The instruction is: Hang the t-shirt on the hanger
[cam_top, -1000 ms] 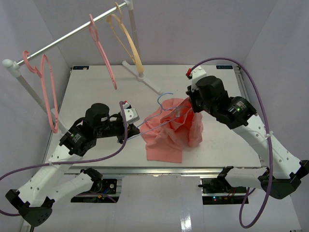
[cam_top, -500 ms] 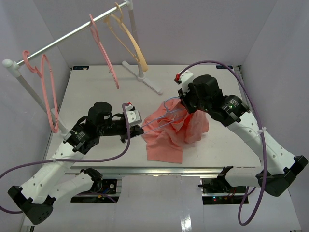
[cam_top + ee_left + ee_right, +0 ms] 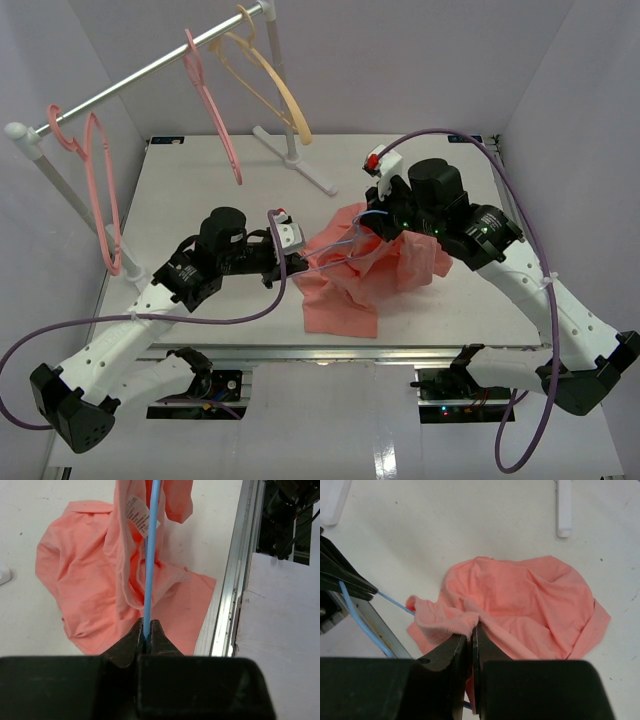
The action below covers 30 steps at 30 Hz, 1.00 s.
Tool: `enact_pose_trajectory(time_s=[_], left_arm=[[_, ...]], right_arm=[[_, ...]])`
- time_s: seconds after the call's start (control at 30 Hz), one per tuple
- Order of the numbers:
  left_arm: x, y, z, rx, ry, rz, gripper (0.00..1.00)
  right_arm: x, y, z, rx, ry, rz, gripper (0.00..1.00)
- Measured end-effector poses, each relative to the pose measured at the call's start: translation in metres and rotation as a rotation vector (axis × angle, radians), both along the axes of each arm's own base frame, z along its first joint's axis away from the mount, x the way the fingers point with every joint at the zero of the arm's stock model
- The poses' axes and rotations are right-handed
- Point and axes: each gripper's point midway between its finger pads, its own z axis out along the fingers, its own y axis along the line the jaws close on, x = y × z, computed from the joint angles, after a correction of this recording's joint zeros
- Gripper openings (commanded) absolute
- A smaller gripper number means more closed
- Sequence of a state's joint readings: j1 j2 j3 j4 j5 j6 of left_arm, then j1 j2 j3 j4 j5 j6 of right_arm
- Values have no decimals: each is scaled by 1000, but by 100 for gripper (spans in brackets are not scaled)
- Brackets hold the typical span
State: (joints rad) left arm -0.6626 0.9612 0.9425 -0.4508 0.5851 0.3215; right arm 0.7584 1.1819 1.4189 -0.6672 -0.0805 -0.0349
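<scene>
Partly, the hanger (image 3: 151, 555) is buried in the t-shirt (image 3: 85, 590); left gripper (image 3: 146, 635) pinches its wire, right gripper (image 3: 471, 632) nips cloth. Pink hangers (image 3: 228, 155) dangle on the rail (image 3: 140, 72) behind.

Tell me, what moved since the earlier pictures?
The left gripper slid right toward the salmon-pink cloth t-shirt, carrying the thin light-blue wire hanger along. The right gripper twisted leftward, and the shirt's bunch shifted. Both stayed clamped, left on hanger, right on shirt; the pink hangers on the rail stayed.
</scene>
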Motion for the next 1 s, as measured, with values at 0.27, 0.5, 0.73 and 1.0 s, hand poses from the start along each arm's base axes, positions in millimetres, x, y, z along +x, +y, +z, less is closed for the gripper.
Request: enact_pose_trajectory(time_s=[0.27,0.5,0.73,1.0], left_arm=[[6,-10,-1,-74,28,30,0],[10,-13,3,-187,28,92,0],[15,-18,-5,-283,34,131,0],[19,-24,-18,-365,48,140,0]], right_arm=[[-1,4,5,94,29,-37,12],[1,7,10,167,59,-85,12],[6,4,6,162,75,-135,15],[12,0,0,128,82,-177,39]])
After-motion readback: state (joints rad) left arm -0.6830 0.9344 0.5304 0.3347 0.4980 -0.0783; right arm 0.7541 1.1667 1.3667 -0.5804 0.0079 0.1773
